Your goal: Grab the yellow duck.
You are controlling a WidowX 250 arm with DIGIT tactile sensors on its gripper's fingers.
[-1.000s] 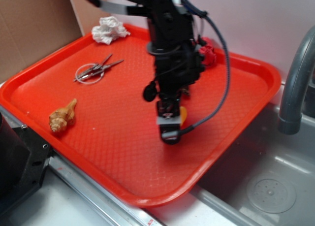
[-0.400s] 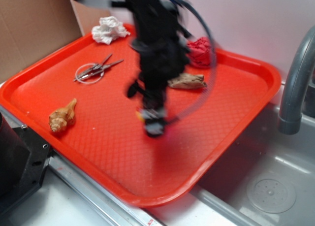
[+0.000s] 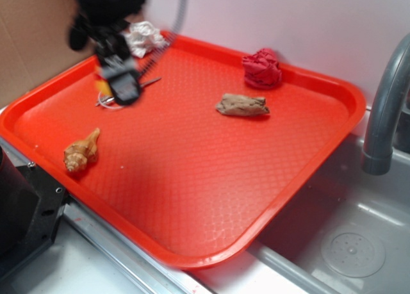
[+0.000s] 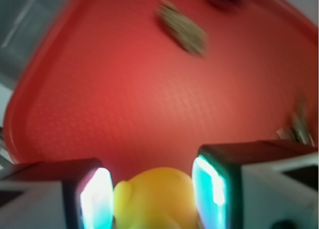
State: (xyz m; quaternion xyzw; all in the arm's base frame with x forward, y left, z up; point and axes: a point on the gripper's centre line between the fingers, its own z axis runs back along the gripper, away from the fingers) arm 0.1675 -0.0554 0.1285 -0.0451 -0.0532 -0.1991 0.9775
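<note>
The yellow duck [image 4: 155,198] sits between my two fingers in the wrist view, glossy and rounded, filling the gap at the bottom edge. From the exterior camera only a sliver of the yellow duck [image 3: 103,87] shows at the left side of my gripper [image 3: 122,88]. The gripper is shut on the duck and hangs, blurred, above the back left part of the red tray [image 3: 192,179], over the metal tool [image 3: 147,84].
On the tray lie a tan seashell [image 3: 81,151] at the front left, a brown rough piece [image 3: 242,105] in the middle, a crumpled red cloth [image 3: 262,68] at the back and white crumpled paper [image 3: 146,36] behind the gripper. A sink [image 3: 349,243] and grey faucet [image 3: 384,108] are at the right.
The arm has swung from the tray's middle to its back left, carrying the duck with it. The brown piece and red cloth, partly hidden before, now show fully.
</note>
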